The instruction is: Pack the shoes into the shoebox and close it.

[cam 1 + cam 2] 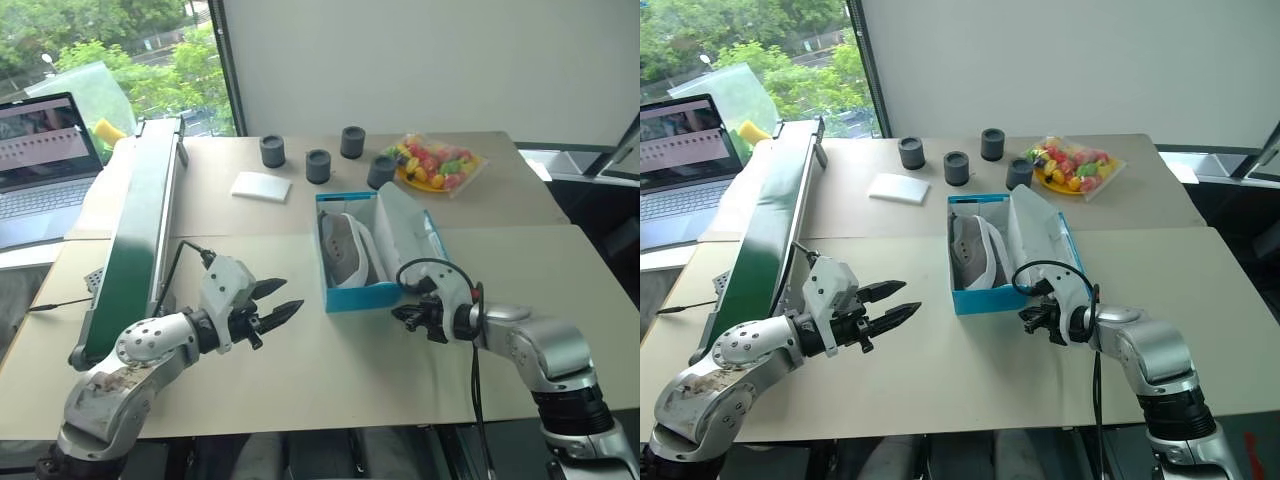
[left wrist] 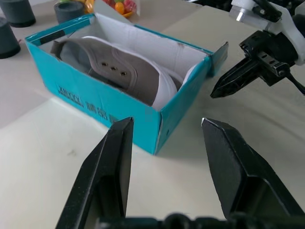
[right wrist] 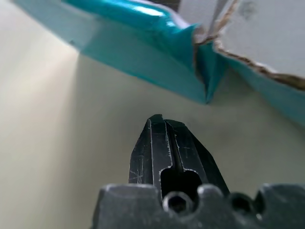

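The blue shoebox (image 1: 358,296) stands open in the middle of the table. Its lid (image 1: 404,232) is tilted up along its right side, white inside showing. Grey shoes (image 1: 343,247) with white soles lie inside the box, close together and hard to tell apart. My left gripper (image 1: 290,294) hovers open with nothing in it, left of the box's near end and pointing at it. My right gripper (image 1: 398,314) is shut on nothing, just off the box's near right corner (image 3: 206,90), low over the table. The left wrist view shows the shoebox (image 2: 95,102), a shoe (image 2: 119,67) and the right gripper (image 2: 224,88).
Several dark grey cups (image 1: 318,165) and a flat white pad (image 1: 261,186) sit behind the box. A bag of colourful sweets (image 1: 437,163) lies at the back right. A long green board (image 1: 135,240) runs along the left, with a laptop (image 1: 40,160) beyond it.
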